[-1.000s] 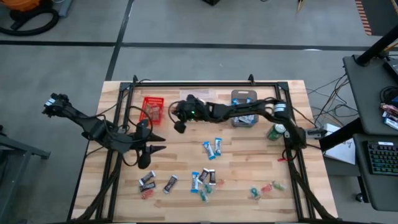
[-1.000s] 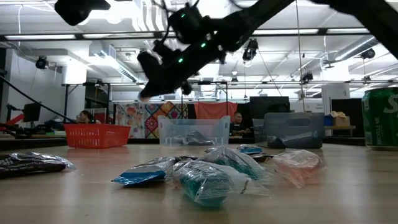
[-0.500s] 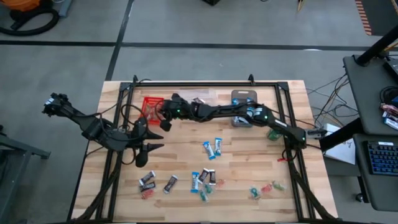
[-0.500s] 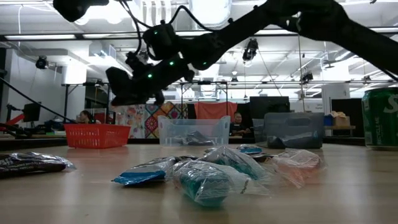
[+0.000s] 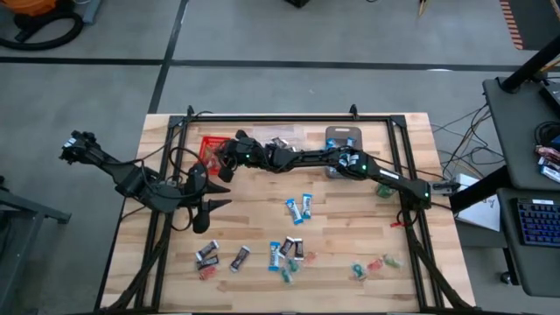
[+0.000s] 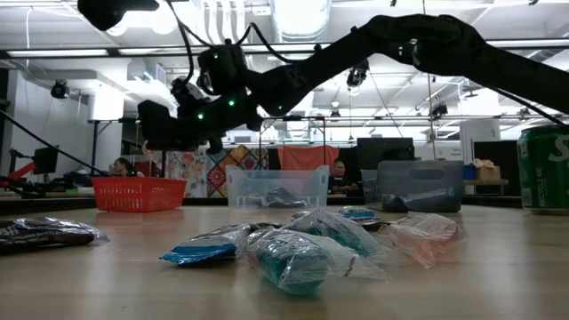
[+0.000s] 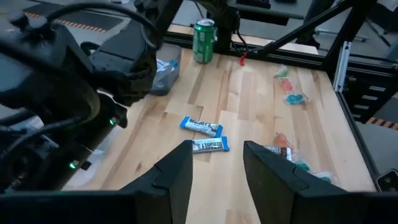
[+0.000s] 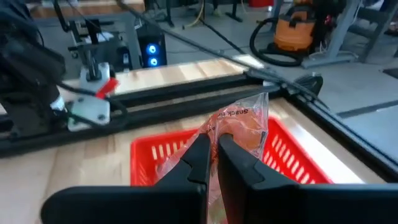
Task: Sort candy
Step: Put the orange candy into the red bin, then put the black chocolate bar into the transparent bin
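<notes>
My right gripper (image 8: pixel 212 151) is shut on a red-orange candy in a clear wrapper (image 8: pixel 241 124) and hovers over the red bin (image 8: pixel 292 158) at the table's far left (image 5: pixel 206 145). My left gripper (image 7: pixel 217 163) stands open above the table's left half (image 5: pixel 213 199) with nothing between its fingers. Loose candy lies on the wood. There are two blue-and-white bars (image 5: pixel 297 208), dark bars (image 5: pixel 208 255) and a mixed heap (image 5: pixel 287 254) near the front. Red and green sweets (image 5: pixel 372 265) lie at the front right. My right gripper pinches the wrapper's near edge (image 8: pixel 222 135) between its two fingers. The fingers reach nearly level from the table's right side. The packet sticks out past the fingertips, lifted clear above the red bin.
A clear bin (image 6: pixel 276 187) and a grey bin (image 5: pixel 343 140) stand along the far edge, right of the red bin. A green can (image 5: pixel 385 185) stands at the right. A black frame (image 5: pixel 289 119) runs around the tabletop. People sit in the room beyond.
My right gripper has gone toward the table's left edge and slightly down, carrying the red-orange candy from near the clear bin to over the red bin. It stays shut.
</notes>
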`<state>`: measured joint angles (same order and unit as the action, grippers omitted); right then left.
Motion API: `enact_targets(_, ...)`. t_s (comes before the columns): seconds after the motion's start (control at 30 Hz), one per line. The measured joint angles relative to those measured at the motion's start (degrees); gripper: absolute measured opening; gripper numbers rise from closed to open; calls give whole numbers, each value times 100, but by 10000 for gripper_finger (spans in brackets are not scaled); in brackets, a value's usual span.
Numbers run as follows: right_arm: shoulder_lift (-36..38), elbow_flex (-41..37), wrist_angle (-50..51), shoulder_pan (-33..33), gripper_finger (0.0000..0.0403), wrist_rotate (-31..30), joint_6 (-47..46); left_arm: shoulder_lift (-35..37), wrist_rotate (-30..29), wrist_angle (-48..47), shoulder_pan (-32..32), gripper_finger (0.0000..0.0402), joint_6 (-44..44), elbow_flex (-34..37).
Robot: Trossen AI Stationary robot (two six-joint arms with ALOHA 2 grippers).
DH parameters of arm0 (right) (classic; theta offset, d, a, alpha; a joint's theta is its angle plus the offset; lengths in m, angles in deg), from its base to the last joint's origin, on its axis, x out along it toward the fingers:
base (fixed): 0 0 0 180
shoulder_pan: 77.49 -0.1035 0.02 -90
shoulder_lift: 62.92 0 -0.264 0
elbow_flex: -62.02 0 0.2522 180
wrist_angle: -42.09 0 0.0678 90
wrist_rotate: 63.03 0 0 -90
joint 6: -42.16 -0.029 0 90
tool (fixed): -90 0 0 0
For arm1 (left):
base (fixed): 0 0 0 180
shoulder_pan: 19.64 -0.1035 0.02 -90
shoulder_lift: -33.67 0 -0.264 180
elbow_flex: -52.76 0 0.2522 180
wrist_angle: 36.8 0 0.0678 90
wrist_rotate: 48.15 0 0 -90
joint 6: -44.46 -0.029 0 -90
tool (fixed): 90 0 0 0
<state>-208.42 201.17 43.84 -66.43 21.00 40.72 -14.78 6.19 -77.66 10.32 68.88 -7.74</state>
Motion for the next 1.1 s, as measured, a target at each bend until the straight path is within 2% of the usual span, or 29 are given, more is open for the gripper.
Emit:
enact_targets(0.5,-4,-31,-196,34,21,-5,255,-11,-141,0,2,126,-24,2)
enact_targets(0.8,-1,-41,-375,40,65,-5,363,-11,-236,-1,2,126,-144,4)
enact_targets(1.1,20,-194,-100,39,141,-1,315,-11,-279,-2,2,126,-146,4)
